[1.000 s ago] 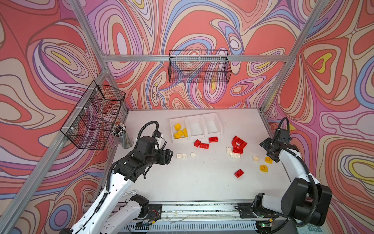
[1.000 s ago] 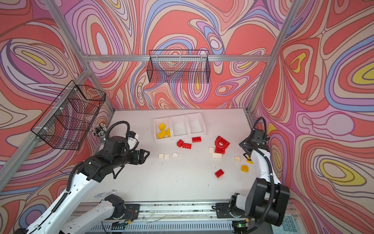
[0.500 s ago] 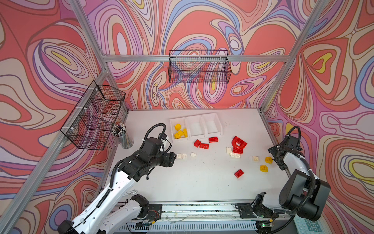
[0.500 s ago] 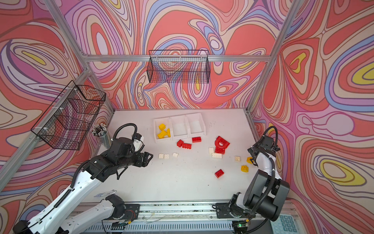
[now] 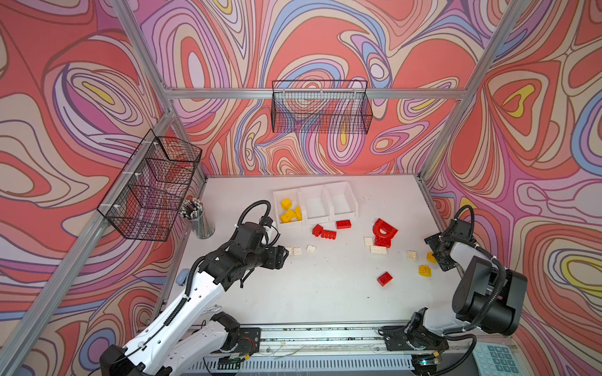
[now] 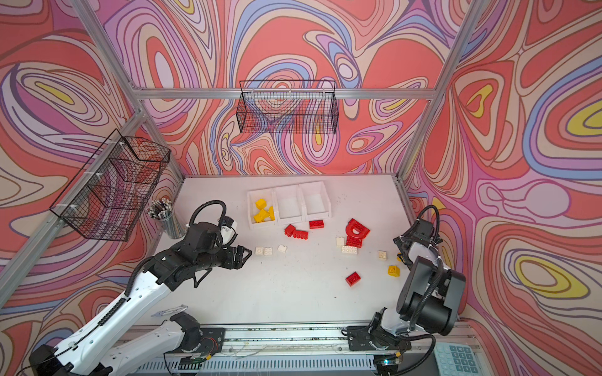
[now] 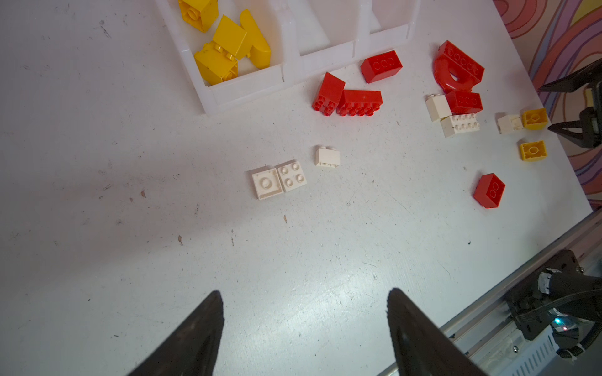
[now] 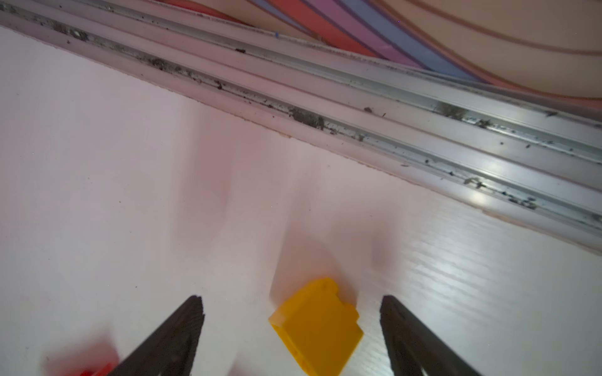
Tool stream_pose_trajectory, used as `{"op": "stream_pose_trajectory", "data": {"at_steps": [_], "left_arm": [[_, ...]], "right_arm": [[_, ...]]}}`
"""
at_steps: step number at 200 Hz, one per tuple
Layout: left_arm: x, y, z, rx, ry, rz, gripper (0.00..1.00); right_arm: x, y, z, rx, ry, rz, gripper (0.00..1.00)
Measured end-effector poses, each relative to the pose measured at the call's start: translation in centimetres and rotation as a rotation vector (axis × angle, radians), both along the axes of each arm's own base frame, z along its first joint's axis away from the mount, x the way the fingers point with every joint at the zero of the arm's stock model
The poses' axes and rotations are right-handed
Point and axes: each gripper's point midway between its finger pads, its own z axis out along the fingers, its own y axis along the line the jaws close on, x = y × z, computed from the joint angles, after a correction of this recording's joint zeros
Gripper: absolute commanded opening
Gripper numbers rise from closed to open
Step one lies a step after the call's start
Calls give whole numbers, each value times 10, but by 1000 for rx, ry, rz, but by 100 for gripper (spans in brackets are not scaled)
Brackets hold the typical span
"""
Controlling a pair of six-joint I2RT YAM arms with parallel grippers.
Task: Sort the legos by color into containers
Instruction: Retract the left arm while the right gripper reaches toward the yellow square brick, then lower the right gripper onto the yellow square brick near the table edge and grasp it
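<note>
A yellow brick [image 8: 317,325] lies on the table [image 8: 97,162] between the parted fingers of the right gripper [image 8: 291,298], clear of both and not grasped; a second yellow brick [image 5: 424,271] sits just beside that gripper. The left gripper [image 7: 304,291] hangs released and empty above the table, two white bricks [image 7: 278,179] side by side ahead of its fingertips and the red bricks [image 7: 345,97] farther ahead. Beyond those stands the row of containers [image 5: 345,213], the bin nearest the left gripper holding yellow pieces [image 7: 228,42].
</note>
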Motion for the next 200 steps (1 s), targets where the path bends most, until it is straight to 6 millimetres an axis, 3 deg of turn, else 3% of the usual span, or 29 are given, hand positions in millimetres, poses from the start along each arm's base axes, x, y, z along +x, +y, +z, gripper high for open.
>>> {"op": "stream_pose_trajectory", "data": {"at_steps": [36,90,130,200], "left_arm": [[2,-1,2,-7,-12,4,79],[5,-3,-2,-1,-2,3,79],[8,-5,-7,4,11,1,79],[8,-6,-9,2,20,-4,78]], "right_arm": [[17,5,-13,0,31,51,85],[42,9,-15,-59,54,137,82],[48,11,-17,-84,76,186,81],[50,33,-20,-113,140,306,80]]}}
